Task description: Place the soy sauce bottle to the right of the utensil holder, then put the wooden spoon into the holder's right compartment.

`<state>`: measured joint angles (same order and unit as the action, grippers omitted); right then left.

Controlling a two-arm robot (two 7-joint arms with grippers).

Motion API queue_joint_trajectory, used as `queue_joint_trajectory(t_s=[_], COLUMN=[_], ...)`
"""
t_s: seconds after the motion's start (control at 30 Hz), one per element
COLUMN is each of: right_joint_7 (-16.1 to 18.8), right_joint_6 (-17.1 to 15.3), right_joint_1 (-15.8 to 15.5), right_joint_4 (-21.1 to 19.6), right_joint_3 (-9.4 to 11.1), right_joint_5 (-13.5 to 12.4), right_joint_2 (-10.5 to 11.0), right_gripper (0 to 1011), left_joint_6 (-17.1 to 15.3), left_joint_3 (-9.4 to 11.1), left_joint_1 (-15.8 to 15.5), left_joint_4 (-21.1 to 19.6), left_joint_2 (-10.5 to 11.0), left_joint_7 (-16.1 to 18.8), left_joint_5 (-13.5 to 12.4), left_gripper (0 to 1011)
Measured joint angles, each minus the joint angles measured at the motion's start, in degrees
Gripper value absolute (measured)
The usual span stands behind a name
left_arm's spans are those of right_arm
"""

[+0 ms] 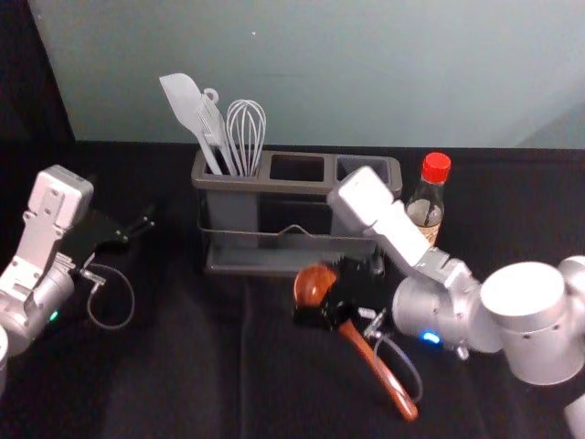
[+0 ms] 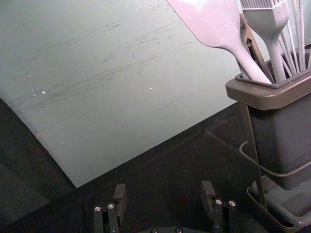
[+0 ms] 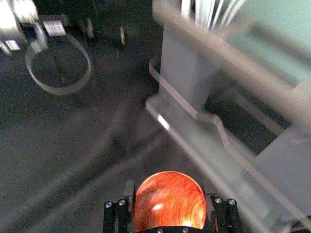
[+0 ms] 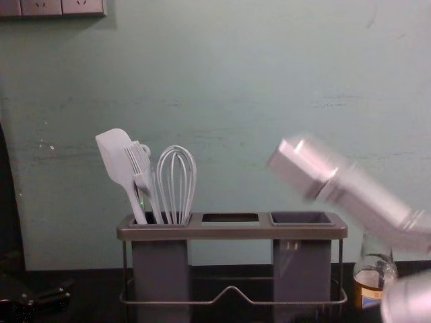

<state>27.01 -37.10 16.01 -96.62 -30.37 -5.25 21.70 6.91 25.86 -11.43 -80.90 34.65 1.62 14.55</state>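
The wooden spoon (image 1: pixel 375 366) is held in my right gripper (image 1: pixel 340 300), in front of the utensil holder (image 1: pixel 292 186); its handle slants down toward the right. In the right wrist view, the spoon's bowl (image 3: pixel 170 201) lies between the fingertips of my right gripper (image 3: pixel 170 206), which is shut on it. The soy sauce bottle (image 1: pixel 428 203), red-capped, stands upright just right of the holder, partly behind my right arm. The holder's right compartment (image 4: pixel 302 219) has nothing poking out of it. My left gripper (image 1: pixel 139 227) is idle left of the holder; its wrist view shows it (image 2: pixel 163 194) open.
A spatula (image 4: pixel 114 158), a brush (image 4: pixel 143 171) and a whisk (image 4: pixel 176 185) stand in the holder's left compartment. The dark cloth-covered table (image 1: pixel 183 366) reaches back to a pale green wall (image 1: pixel 366 73). A wire rail (image 4: pixel 232 289) runs along the holder's front.
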Motion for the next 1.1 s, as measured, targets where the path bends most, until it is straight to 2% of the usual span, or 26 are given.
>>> queue_joint_trajectory(t_s=[0.2,0.33,0.53,0.7,0.87,1.07,1.1], right_joint_7=[0.07,0.07,-0.45,-2.33,-4.06,-7.06,-7.78], right_joint_6=[8.34,12.15,15.33,19.91,23.25,25.9,26.44], right_joint_1=[-3.65,-5.17,-6.55,-7.73,-7.06,-2.58,-1.05], right_joint_4=[-7.36,-10.72,-13.71,-15.89,-16.44,-14.06,-12.66], right_joint_3=[4.3,6.43,8.37,10.32,11.35,11.49,11.29], right_joint_5=[-3.17,-5.12,-6.94,-8.06,-8.46,-7.76,-7.25], right_joint_2=[2.12,3.25,4.18,4.47,3.93,1.49,0.52], right_gripper=[838,837,837,838,838,838,838], left_joint_6=[0.0,0.0,0.0,0.0,0.0,0.0,0.0], left_joint_3=[0.0,0.0,0.0,0.0,0.0,0.0,0.0], left_joint_1=[0.0,0.0,0.0,0.0,0.0,0.0,0.0], left_joint_4=[0.0,0.0,0.0,0.0,0.0,0.0,0.0], left_joint_2=[0.0,0.0,0.0,0.0,0.0,0.0,0.0], left_joint_7=[0.0,0.0,0.0,0.0,0.0,0.0,0.0], left_joint_5=[0.0,0.0,0.0,0.0,0.0,0.0,0.0], left_gripper=[1005,1005,1005,1005,1005,1005,1005])
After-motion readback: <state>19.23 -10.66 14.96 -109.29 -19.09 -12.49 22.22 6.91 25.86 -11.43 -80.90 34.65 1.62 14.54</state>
